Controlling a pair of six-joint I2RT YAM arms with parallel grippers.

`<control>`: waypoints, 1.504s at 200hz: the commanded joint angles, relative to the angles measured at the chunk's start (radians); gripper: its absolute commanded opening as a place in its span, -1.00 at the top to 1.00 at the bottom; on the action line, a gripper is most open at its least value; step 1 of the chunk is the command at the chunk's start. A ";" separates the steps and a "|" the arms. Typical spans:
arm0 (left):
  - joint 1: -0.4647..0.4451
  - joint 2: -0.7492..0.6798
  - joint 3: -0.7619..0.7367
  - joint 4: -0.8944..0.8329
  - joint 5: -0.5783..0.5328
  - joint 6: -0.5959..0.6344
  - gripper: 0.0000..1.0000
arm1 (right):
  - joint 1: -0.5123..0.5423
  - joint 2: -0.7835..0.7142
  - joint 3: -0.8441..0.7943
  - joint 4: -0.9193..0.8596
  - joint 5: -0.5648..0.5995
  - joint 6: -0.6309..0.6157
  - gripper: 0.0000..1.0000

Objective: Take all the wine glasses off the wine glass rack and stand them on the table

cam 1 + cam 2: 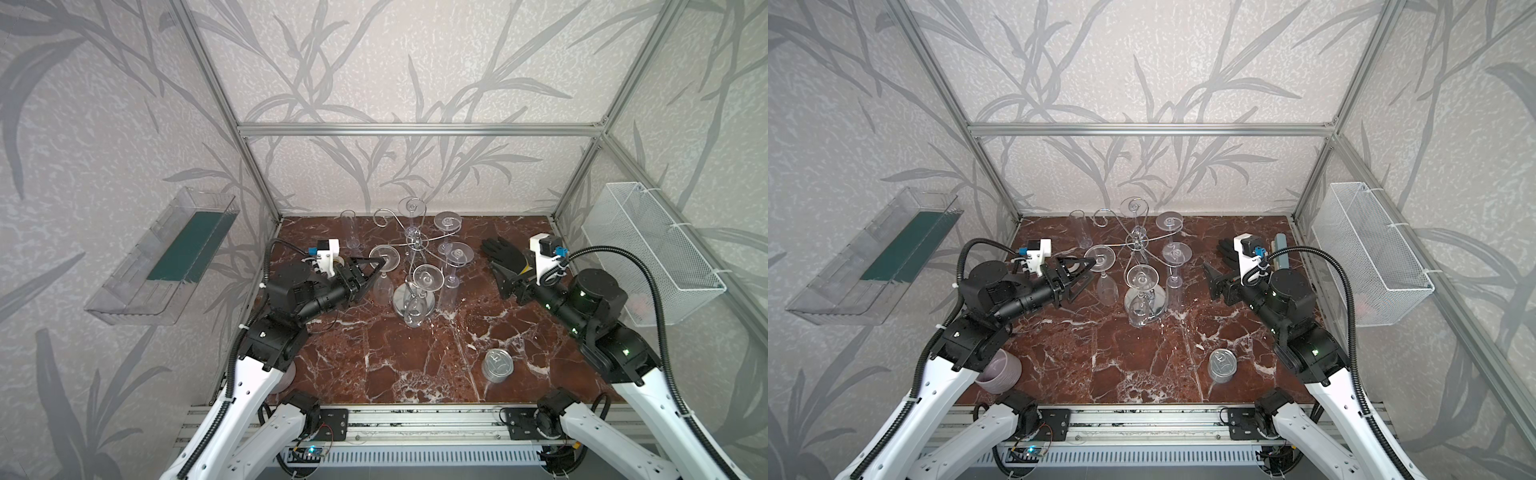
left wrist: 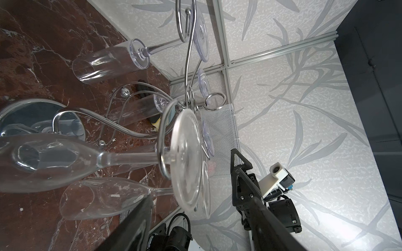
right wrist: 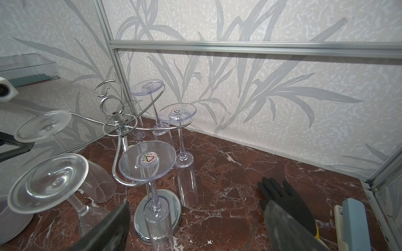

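The left arm, entering at seven o'clock, and the right arm, at five, share white links, black joint housings and ribbed black conduits. White camera mounts carry blue connectors. The left gripper has black triangular fingers.

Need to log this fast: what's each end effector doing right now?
Left end effector: open, jaws straddling the foot of the hanging wine glass, not clamped.
Right end effector: open, empty.
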 commanded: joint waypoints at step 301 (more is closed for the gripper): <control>-0.016 -0.031 -0.055 0.053 -0.073 -0.039 0.69 | -0.002 -0.019 -0.043 0.065 0.018 0.005 -0.90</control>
